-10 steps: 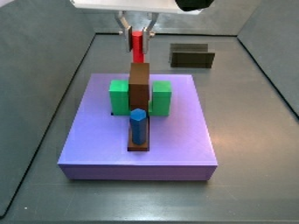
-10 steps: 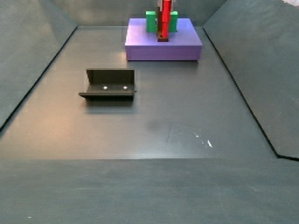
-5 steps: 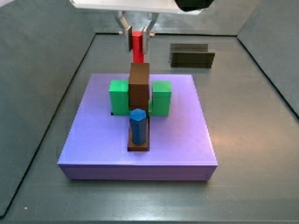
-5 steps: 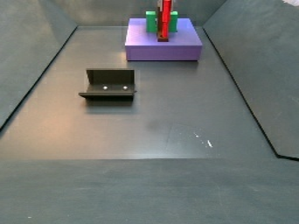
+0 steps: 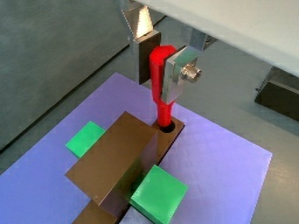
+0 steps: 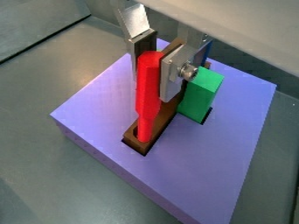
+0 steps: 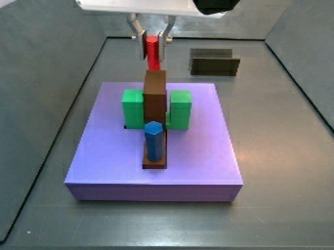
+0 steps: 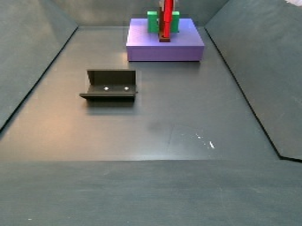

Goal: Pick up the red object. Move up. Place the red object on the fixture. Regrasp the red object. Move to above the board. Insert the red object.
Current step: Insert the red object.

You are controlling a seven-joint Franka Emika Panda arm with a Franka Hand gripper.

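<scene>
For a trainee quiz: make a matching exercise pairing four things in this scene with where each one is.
Things:
1. red peg
2. blue peg
3. fixture
4. green blocks

Places:
A. on the bare floor, away from the board
B. upright between the gripper fingers, lower end at the board's slot
C. either side of the brown bar
D. standing in the low front end of the brown bar

Pairs: 1-B, 2-D, 3-A, 4-C
</scene>
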